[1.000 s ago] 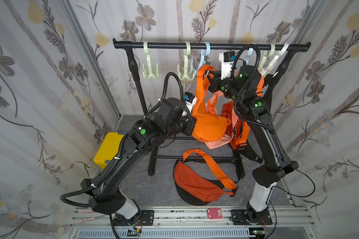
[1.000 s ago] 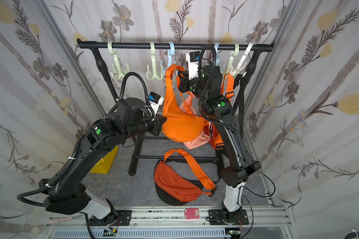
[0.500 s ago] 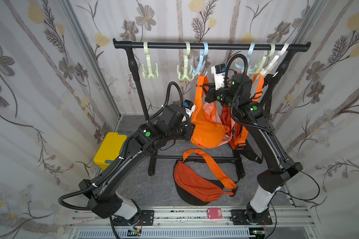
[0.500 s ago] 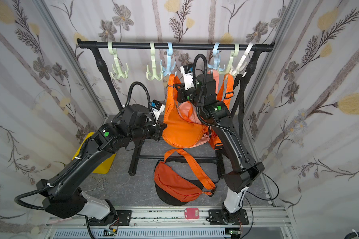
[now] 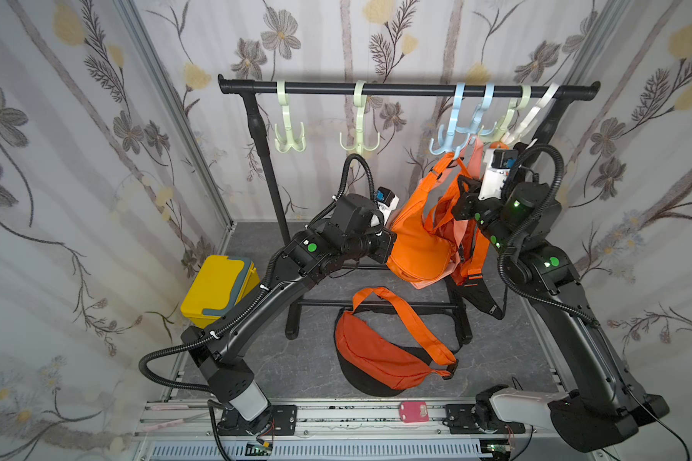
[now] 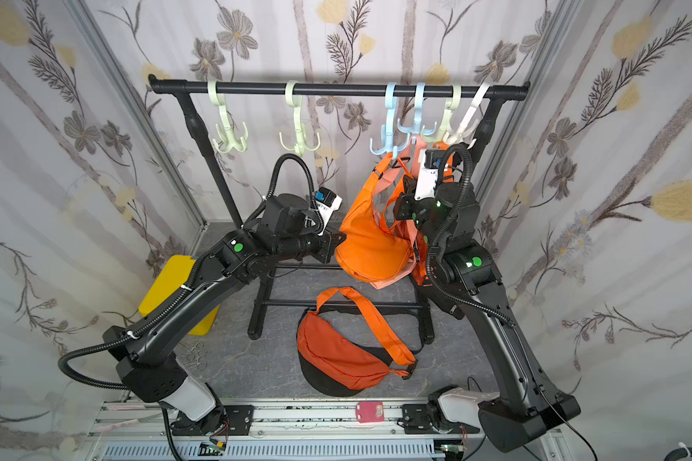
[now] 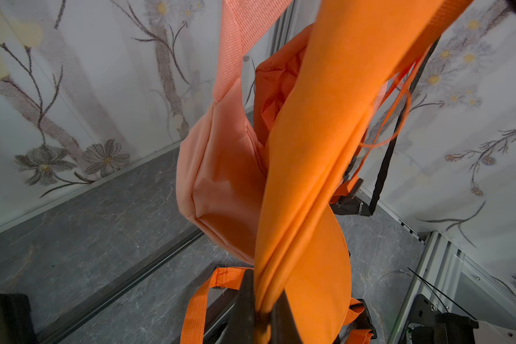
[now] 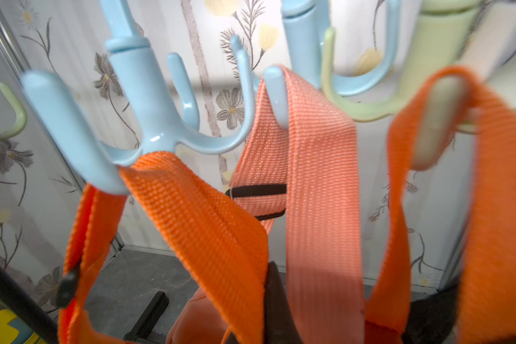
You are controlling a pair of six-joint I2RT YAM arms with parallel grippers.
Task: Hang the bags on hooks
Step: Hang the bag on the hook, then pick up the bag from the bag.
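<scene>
As its strap (image 8: pixel 203 226) rises from the clenched right gripper (image 8: pixel 268 297) over the blue hook (image 8: pixel 149 119), the bag (image 5: pixel 416 239) hangs, body pinched by the left gripper (image 7: pixel 264 315).

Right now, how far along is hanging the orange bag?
Done: the strap lies over a prong of the blue hook. In hand: the right claw pinches the strap below it; the left claw grips the body of the orange bag. Left: release both so it hangs free. A darker orange bag lies on the floor, unhung.
</scene>
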